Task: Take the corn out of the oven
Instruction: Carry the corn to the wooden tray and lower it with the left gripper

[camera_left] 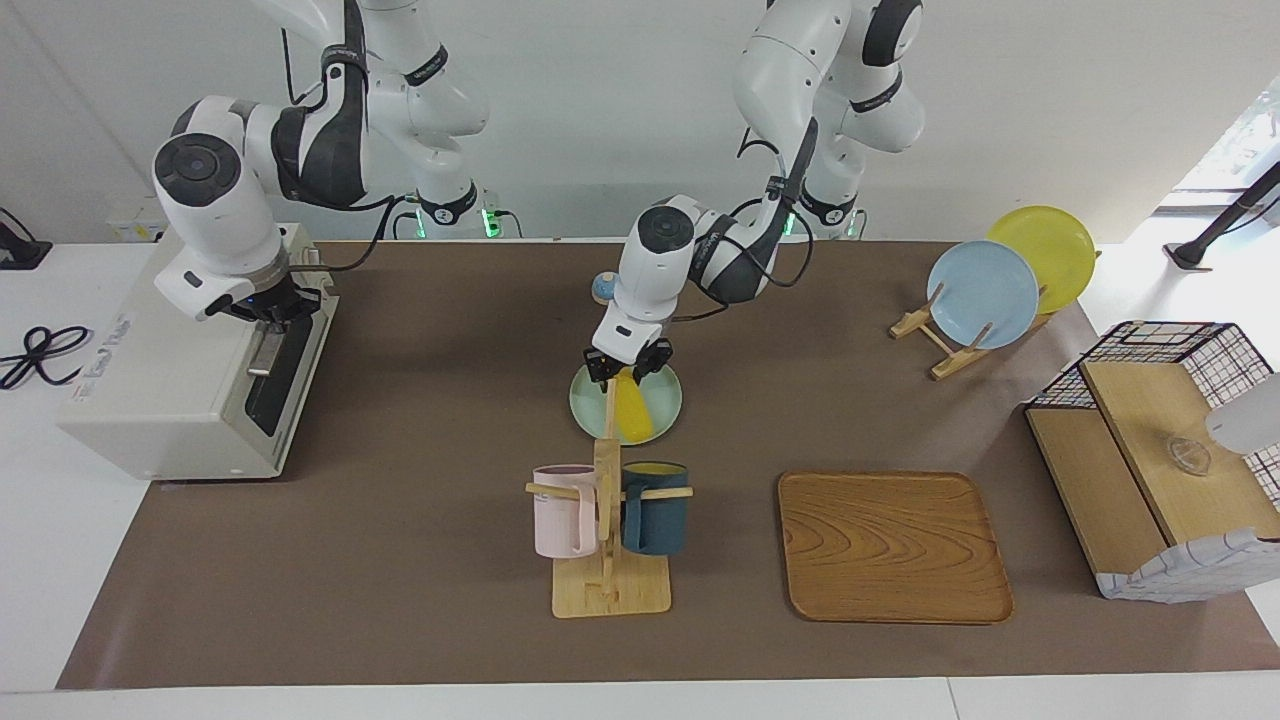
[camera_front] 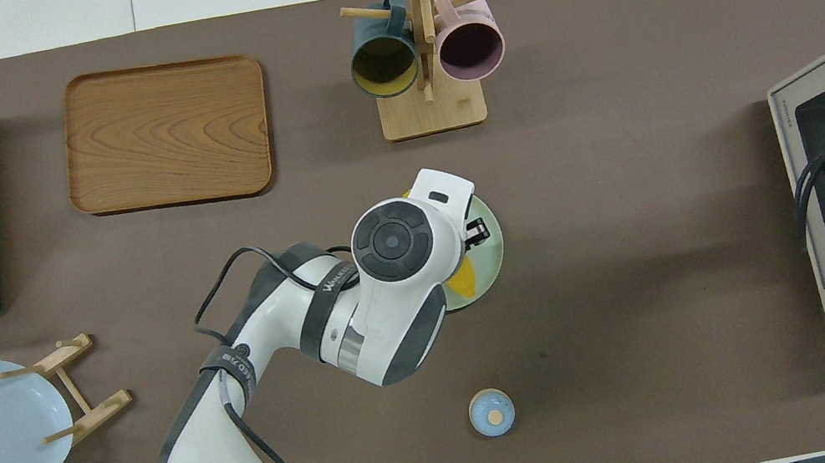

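The corn [camera_left: 633, 408] lies on a pale green plate [camera_left: 662, 412] in the middle of the table, its tapered end pointing toward the mug rack. In the overhead view the corn [camera_front: 464, 283] is mostly hidden under the left arm. My left gripper [camera_left: 628, 366] is at the corn's end nearer the robots, closed on it, with a finger on either side. The cream-white oven [camera_left: 170, 400] stands at the right arm's end of the table, its dark glass door [camera_left: 283, 378] closed. My right gripper [camera_left: 270, 322] is at the top of the door, by the silver handle [camera_left: 264, 356].
A wooden mug rack [camera_left: 607, 540] with a pink and a dark blue mug stands beside the plate, farther from the robots. A wooden tray [camera_left: 890, 545], a plate stand with a blue and a yellow plate [camera_left: 985, 295], a basket shelf [camera_left: 1160, 450] and a small blue round thing [camera_front: 491, 411] are on the table.
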Available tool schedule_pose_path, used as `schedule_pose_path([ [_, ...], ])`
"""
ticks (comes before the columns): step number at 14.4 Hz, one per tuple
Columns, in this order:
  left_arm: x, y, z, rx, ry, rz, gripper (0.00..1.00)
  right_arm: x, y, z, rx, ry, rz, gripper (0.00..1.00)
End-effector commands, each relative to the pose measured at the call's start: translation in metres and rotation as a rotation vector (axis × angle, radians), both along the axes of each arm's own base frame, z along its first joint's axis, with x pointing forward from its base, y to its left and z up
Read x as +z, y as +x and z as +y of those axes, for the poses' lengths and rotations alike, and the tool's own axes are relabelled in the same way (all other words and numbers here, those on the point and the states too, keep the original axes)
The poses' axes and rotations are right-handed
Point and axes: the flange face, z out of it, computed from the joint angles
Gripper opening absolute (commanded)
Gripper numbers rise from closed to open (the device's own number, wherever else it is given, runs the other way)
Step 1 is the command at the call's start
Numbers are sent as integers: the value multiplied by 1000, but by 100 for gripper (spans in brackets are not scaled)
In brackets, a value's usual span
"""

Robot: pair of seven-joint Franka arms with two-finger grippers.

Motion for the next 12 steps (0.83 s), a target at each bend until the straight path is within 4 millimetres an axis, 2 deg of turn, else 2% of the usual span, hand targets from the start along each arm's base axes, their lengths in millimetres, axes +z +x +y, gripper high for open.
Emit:
schedule_pose_path([
  [1, 83, 151, 241, -87, 41, -50, 0, 105, -4, 52, 5, 269, -98, 99],
  [10, 87, 151, 243, -86, 36, -52, 0, 107, -5, 54, 9, 271, -101, 100],
  [12, 87, 152, 244, -84, 36, -55, 0, 108, -4, 61, 21, 275, -103, 100],
])
